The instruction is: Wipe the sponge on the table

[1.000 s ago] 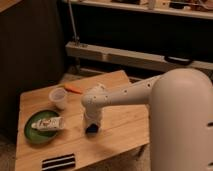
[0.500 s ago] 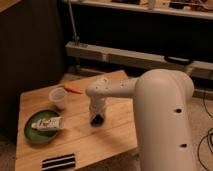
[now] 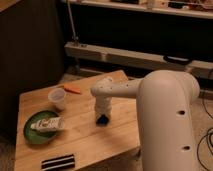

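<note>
My gripper (image 3: 102,119) points straight down at the middle of the table (image 3: 82,142), a low one with a light wooden slatted top. It is partly open, and a small patch of blue, the sponge (image 3: 104,120), shows at its dark tip, pressed onto the wood. Most of the sponge is hidden by the gripper. The white arm comes in from the large white body at the right and bends down over the table.
A green plate (image 3: 31,136) with a white packet (image 3: 46,124) lies at the table's left. A clear cup (image 3: 57,98) and an orange item (image 3: 72,90) stand behind it. A black-and-white striped flat object (image 3: 57,162) lies at the front edge. Shelving stands behind the table.
The gripper has slid along the tabletop to the right and slightly away from the front edge, with the blue patch still under it. The other objects have not moved.
</note>
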Controlling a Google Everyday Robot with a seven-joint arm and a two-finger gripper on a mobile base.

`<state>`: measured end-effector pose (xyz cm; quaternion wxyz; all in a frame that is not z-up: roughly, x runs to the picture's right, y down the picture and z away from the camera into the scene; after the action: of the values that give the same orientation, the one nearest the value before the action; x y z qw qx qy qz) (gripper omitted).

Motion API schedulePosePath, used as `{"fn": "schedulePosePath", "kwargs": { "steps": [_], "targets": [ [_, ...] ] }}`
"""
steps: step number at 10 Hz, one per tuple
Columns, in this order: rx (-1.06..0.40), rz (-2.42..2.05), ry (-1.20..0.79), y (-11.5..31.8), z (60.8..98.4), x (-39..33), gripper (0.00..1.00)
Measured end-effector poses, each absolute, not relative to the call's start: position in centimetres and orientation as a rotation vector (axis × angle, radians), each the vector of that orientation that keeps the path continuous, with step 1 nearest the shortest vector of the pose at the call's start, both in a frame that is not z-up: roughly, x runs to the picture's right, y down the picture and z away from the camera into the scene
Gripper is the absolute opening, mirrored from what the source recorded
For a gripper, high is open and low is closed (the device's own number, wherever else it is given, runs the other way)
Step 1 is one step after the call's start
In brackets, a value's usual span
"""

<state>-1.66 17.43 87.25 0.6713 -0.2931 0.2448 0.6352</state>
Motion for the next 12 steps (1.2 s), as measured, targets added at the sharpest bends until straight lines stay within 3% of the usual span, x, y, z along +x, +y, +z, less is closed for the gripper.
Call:
{"fn": "schedulePosePath", "kwargs": {
  "steps": [7, 12],
  "targets": [
    [-0.591, 1.520, 0.638, 20.2, 83.9, 10.3, 0.33],
    [-0.622, 1.451, 0.556, 22.8, 79.1, 6.9, 0.33]
  ]
}}
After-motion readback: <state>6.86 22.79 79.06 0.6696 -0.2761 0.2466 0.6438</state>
